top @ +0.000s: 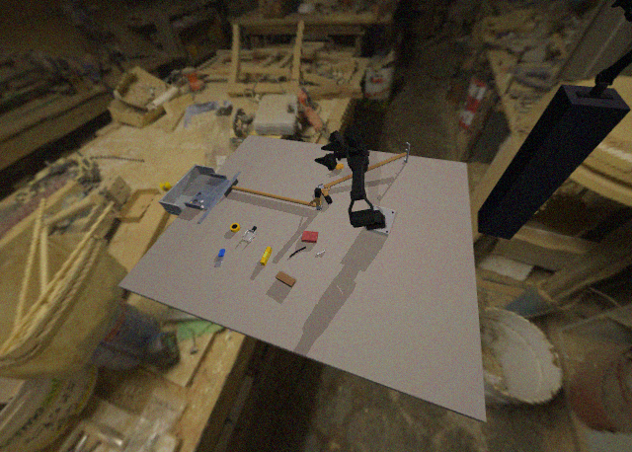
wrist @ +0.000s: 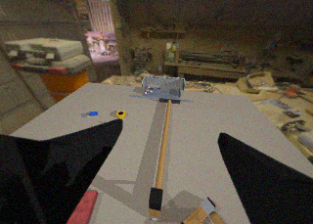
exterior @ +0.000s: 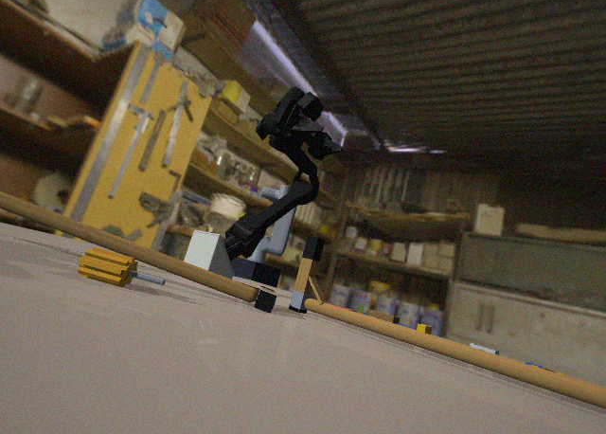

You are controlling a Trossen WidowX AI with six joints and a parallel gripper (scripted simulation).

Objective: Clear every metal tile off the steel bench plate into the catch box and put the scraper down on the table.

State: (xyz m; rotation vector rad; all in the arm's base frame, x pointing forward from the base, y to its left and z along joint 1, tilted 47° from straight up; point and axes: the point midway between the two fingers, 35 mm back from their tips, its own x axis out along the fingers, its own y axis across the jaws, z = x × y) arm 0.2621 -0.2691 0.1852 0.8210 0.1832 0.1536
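Note:
My gripper (top: 320,153) (exterior: 330,138) (wrist: 169,130) is open and empty, raised above the table. The long scraper (top: 276,197) (exterior: 416,337) (wrist: 164,151) lies low along the table, well below the open fingers. Its black far end is at the front of the catch box, and a black grip is at its near end. The catch box (wrist: 171,82) is grey and see-through, at the far end. Small shiny pieces (top: 197,201) (wrist: 148,91) show inside it; their number is unclear. A thin grey strip crosses in front of the box. I cannot make out loose tiles on it.
A second wooden rod (top: 380,165) (exterior: 147,255) with a metal hook lies beyond the scraper's near end, beside a wooden bracket. An orange ribbed piece (exterior: 105,266) is near that rod. A red block (top: 309,236), yellow ring (top: 234,227), brown block (top: 285,278) and several small items lie beside the scraper.

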